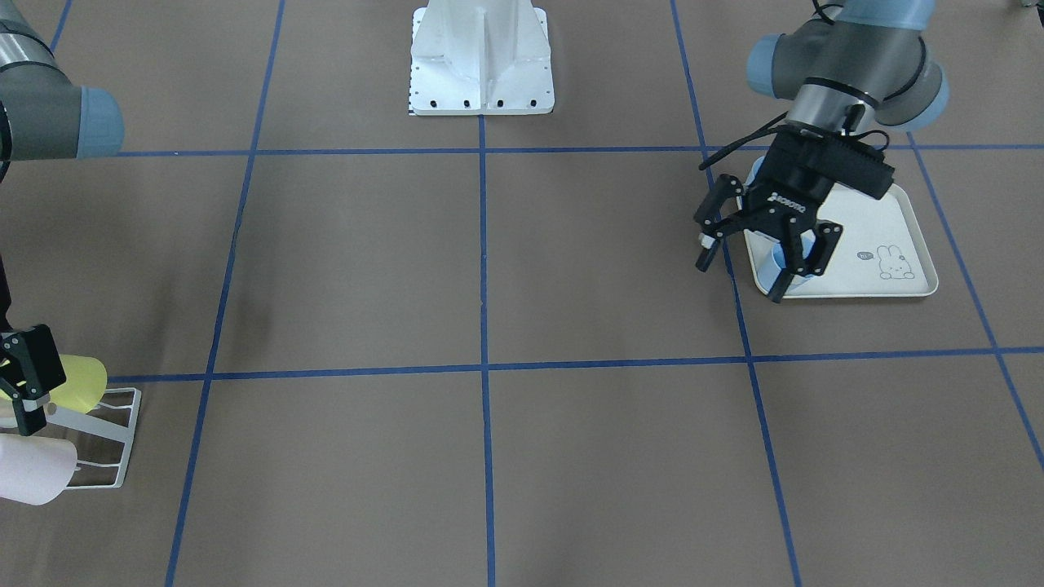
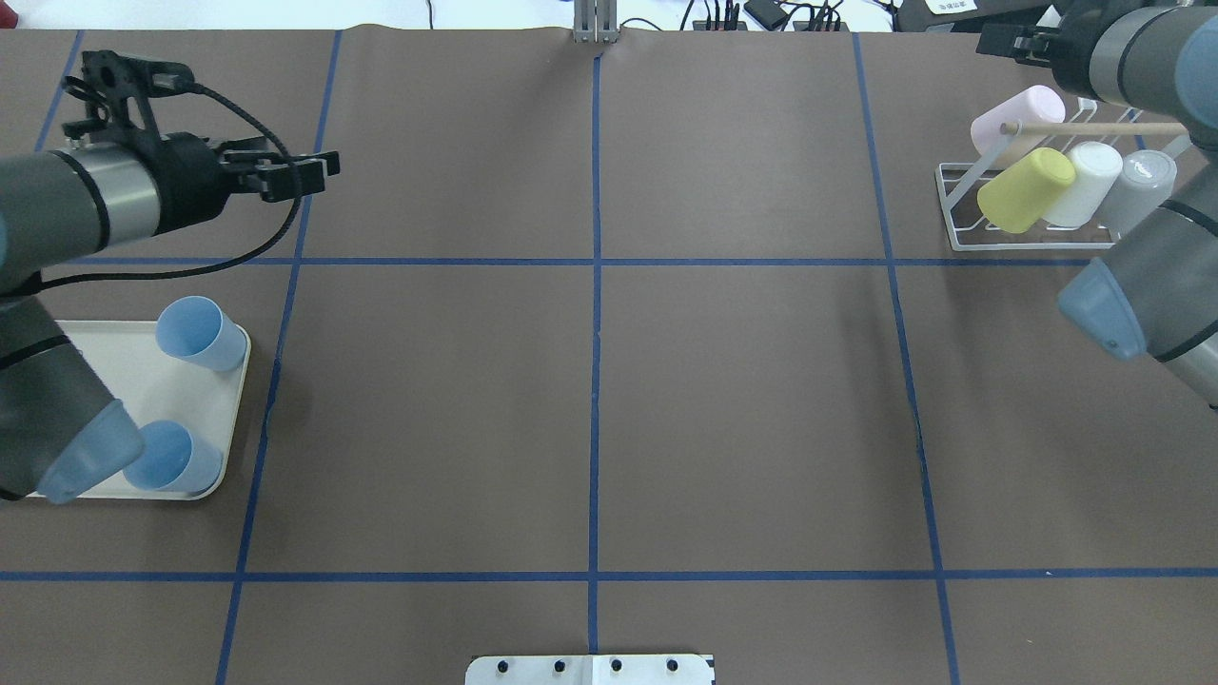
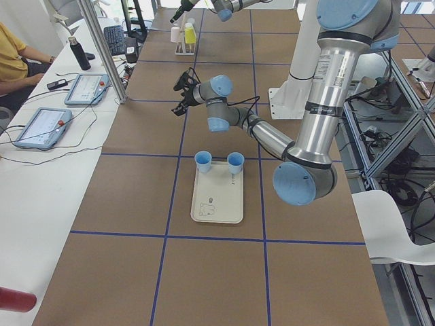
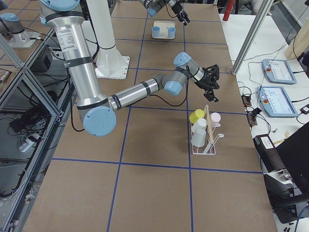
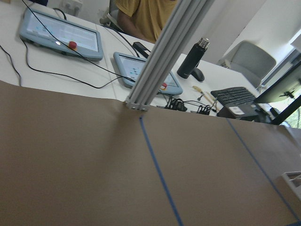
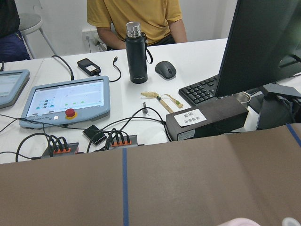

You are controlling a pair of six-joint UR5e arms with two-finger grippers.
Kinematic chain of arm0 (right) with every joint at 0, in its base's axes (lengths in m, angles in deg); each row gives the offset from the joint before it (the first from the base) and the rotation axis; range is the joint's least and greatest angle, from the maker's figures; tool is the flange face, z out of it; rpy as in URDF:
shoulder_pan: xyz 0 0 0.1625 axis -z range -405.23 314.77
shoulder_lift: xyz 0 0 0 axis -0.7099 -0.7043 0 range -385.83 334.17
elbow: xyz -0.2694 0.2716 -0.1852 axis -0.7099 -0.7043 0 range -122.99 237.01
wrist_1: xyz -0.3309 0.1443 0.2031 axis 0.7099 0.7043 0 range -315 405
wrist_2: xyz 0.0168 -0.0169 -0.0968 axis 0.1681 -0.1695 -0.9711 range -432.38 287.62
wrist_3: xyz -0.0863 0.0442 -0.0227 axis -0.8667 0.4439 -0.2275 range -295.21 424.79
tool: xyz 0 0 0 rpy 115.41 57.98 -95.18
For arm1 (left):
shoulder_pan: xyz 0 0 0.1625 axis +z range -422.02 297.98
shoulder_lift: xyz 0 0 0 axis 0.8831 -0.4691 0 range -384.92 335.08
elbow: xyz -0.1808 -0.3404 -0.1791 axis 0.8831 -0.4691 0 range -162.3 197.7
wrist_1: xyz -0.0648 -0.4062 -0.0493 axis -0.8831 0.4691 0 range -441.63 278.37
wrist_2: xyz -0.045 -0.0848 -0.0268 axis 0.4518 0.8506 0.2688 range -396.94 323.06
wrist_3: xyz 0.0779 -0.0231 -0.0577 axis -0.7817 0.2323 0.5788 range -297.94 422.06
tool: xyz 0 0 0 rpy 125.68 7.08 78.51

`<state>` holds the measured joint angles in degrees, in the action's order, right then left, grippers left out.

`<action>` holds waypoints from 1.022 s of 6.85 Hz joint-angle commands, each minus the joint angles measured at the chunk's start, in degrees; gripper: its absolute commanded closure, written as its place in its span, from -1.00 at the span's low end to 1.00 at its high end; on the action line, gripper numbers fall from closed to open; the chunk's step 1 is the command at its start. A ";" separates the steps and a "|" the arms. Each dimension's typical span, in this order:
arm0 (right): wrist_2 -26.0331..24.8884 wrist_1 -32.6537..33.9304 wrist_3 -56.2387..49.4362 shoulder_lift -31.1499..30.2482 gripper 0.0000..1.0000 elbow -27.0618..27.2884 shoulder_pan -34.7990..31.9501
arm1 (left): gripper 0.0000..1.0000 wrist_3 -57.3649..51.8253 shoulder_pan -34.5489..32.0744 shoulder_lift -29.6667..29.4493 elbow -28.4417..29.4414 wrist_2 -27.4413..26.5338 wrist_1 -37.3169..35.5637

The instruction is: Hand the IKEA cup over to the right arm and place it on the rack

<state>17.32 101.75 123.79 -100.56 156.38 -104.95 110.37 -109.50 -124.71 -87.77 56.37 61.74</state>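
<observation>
Brown paper crossed by blue tape is covering the table (image 2: 742, 409), and I am reading it from the overhead view. The left arm (image 2: 57, 200) is reaching in from 9 o'clock. The right arm (image 2: 1151, 276) is bending in from 3 o'clock.

Toward 8 o'clock from the table's centre, a cream tray (image 2: 133, 381) is lying flat. Toward 2 o'clock the rack (image 2: 1009, 247) is standing, with its wooden rod (image 2: 1094, 127) running across the top.

The left gripper (image 1: 740, 277) is hovering above the table at 10 o'clock, beyond the tray. Its fingers are spread apart with nothing between them. The right gripper (image 4: 214, 87) is hanging at the rack's 12 o'clock, just beside the cups. From the right-side view I am seeing its fingers standing apart and holding nothing.

Two cups are sitting mouth-up on the tray, well apart. The far blue cup (image 2: 200, 333) is at the tray's 1 o'clock corner and the near blue cup (image 2: 171, 457) at its 5 o'clock corner.

Four more are leaning tilted on the rack's prongs, bases up: a pink cup (image 2: 1023, 114), a yellow cup (image 2: 1026, 190), a white cup (image 2: 1083, 183) and a grey cup (image 2: 1142, 185).
</observation>
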 commanded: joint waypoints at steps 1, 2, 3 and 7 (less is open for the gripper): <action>1.35 4.23 0.07 -2.25 -1.00 6.09 0.13 | -0.99 -7.61 -3.06 10.09 -2.54 7.10 -1.16; 2.92 3.89 0.07 -2.87 -1.00 6.37 0.22 | -0.99 -7.52 -4.19 14.75 -3.85 15.42 -1.25; 5.11 3.72 0.07 -2.96 -1.00 6.37 0.31 | -0.99 -7.35 -5.77 19.41 -7.35 21.59 -4.12; 12.51 3.63 0.15 -6.56 -1.00 11.72 0.57 | -1.00 -1.94 3.12 24.47 -11.79 23.41 -20.50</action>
<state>28.63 105.38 123.93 -105.99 166.43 -104.51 104.96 -111.33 -100.09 -100.50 79.33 42.85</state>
